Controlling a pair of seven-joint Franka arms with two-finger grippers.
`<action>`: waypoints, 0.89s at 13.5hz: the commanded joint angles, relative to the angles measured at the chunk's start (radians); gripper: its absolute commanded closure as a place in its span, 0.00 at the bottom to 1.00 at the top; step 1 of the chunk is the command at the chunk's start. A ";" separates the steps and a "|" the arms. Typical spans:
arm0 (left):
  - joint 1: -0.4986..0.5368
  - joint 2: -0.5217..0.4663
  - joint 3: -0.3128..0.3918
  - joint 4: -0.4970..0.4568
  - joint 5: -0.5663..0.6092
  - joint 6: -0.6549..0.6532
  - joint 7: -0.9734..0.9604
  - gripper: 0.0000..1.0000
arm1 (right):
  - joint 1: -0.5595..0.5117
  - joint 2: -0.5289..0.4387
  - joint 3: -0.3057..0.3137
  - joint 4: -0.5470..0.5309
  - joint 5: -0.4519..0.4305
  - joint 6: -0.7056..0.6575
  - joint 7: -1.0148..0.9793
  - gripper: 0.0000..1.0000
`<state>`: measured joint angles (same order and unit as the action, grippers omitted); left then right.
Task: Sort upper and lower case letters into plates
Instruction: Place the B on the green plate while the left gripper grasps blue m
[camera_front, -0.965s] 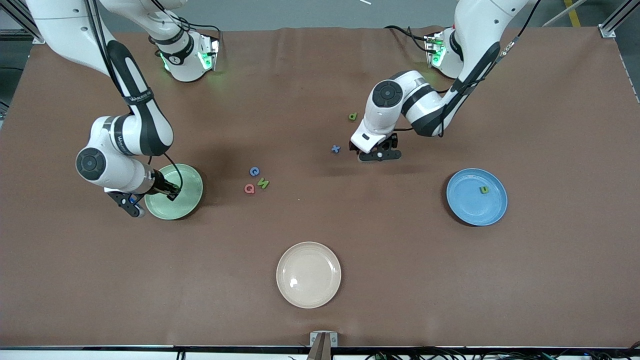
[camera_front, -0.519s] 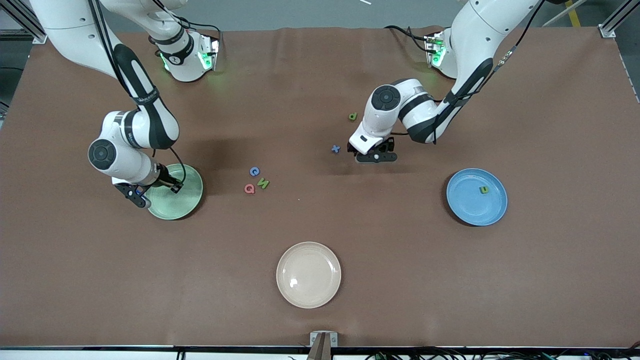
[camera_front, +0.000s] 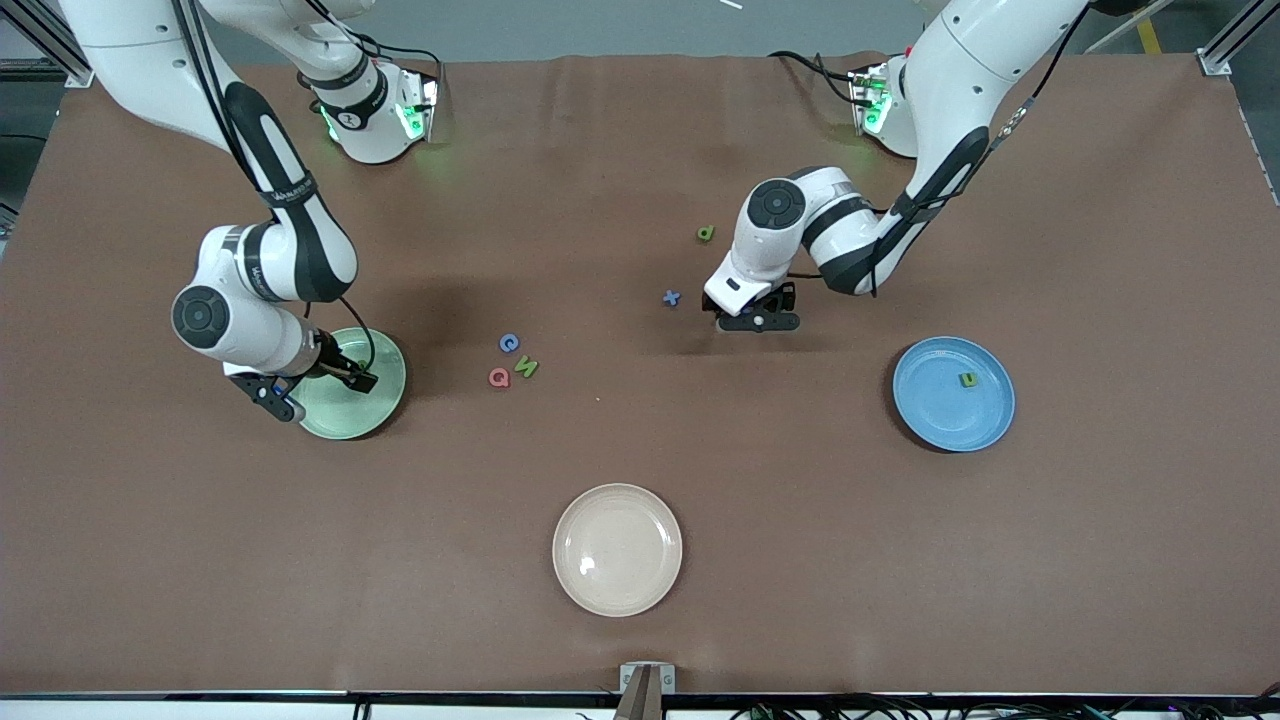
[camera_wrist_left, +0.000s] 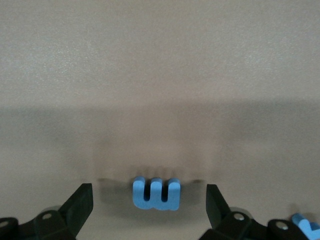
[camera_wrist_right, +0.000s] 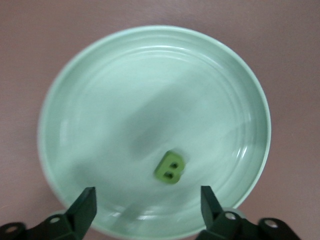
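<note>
Now the right gripper (camera_wrist_right: 145, 212) hangs over the green plate (camera_front: 385, 400), at the right arm's end of the table, with its fingers (camera_wrist_right: 82, 210) spread apart and nothing between them. In the right wrist view a green B (camera_wrist_right: 169, 167) lies inside that plate, clear of both fingers.

Toward the middle of the table the left gripper (camera_wrist_left: 150, 210) is low over the brown table (camera_front: 800, 550), its fingers (camera_wrist_left: 80, 205) wide apart. A blue letter (camera_wrist_left: 156, 194) with three prongs lies flat on the table between them, touching neither. Another blue piece (camera_wrist_left: 307, 225) shows at the edge of the left wrist view, just beside one finger; which letter it is cannot be told.

The blue plate (camera_front: 935, 420) sits toward the left arm's end and holds one small green letter (camera_front: 967, 379). A blue x (camera_front: 671, 297) lies just beside the left gripper, and a green d (camera_front: 705, 233) lies farther from the front camera than it. Between the green plate and the left gripper lie a blue C (camera_front: 509, 343), a red Q (camera_front: 498, 377) and a green N (camera_front: 526, 368), close together. A cream plate (camera_front: 617, 590) sits nearest the front camera.
</note>
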<state>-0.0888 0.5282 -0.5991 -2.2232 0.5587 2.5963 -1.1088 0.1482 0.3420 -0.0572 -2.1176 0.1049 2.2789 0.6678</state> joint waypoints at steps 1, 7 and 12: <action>-0.009 0.022 -0.001 0.023 0.029 0.008 -0.071 0.09 | 0.085 -0.017 0.002 0.094 0.010 -0.096 0.134 0.00; -0.009 0.030 -0.001 0.028 0.030 0.008 -0.074 0.43 | 0.232 0.064 0.004 0.102 0.015 0.057 0.329 0.00; -0.009 0.035 -0.001 0.030 0.047 0.008 -0.074 0.67 | 0.307 0.129 0.004 0.093 0.015 0.165 0.443 0.00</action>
<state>-0.0951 0.5413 -0.6020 -2.2005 0.5646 2.5940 -1.1560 0.4254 0.4582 -0.0475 -2.0140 0.1117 2.4062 1.0631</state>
